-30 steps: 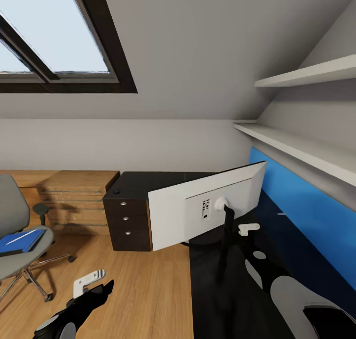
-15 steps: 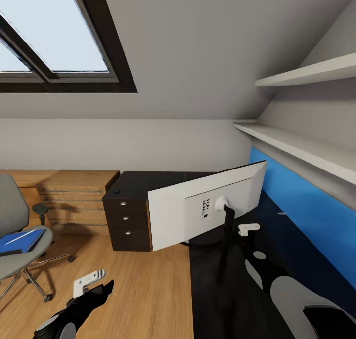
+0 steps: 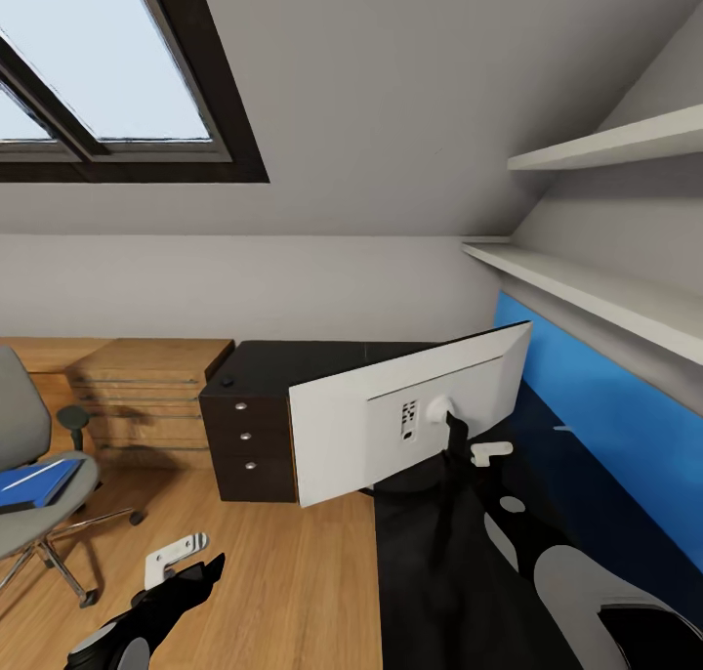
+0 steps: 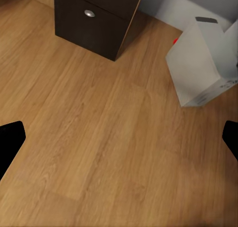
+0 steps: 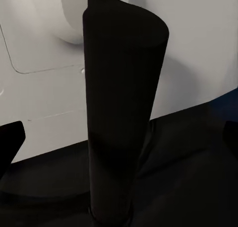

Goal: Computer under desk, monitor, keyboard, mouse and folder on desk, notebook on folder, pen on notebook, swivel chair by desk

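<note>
Below my left pincer lies warm wooden flooring (image 3: 283, 572); ahead, a dark drawer unit (image 3: 249, 436) beside a wooden dresser (image 3: 146, 397); skylight (image 3: 98, 74) above; white shelves (image 3: 586, 289) over my right pincer.

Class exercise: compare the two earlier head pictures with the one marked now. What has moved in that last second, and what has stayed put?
The monitor has swung slightly, its upper right corner rising toward the blue wall panel. The whole view has also slid a little, so the camera moved, not the swivel chair. The blue folder still lies on its seat; the left gripper still hangs over the floor.
</note>
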Controlling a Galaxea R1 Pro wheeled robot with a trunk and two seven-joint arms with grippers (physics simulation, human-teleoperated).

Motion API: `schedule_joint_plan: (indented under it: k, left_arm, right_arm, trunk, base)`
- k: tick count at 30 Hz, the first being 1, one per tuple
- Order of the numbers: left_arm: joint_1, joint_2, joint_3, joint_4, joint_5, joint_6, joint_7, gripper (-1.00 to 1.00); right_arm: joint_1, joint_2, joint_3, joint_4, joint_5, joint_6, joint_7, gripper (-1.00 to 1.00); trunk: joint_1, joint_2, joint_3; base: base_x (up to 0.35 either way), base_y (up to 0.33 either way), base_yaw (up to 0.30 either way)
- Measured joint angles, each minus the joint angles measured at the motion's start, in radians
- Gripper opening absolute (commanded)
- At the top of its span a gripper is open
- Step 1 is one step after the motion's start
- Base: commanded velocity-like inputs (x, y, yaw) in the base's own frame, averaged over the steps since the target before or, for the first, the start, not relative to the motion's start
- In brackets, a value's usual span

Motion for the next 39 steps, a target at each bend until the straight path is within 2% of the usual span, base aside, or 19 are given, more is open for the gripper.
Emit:
schedule_joint_plan:
  k: [10,39]
  left_arm:
    - [0.0,0.0,0.0,0.001,0.0,0.0,0.0,1.0]
    - [0.0,0.0,0.001,0.002,0.0,0.0,0.0,1.0]
  right_arm:
    - [0.0,0.0,0.0,0.0,0.0,0.0,0.001,1.0]
    - [0.0,0.0,0.0,-0.001,0.0,0.001,0.001,1.0]
  trunk:
    - [0.0,0.0,0.0]
    - [0.0,0.0,0.0]
  base:
    - [0.128,0.0,0.0]
    - [0.005,0.0,0.0]
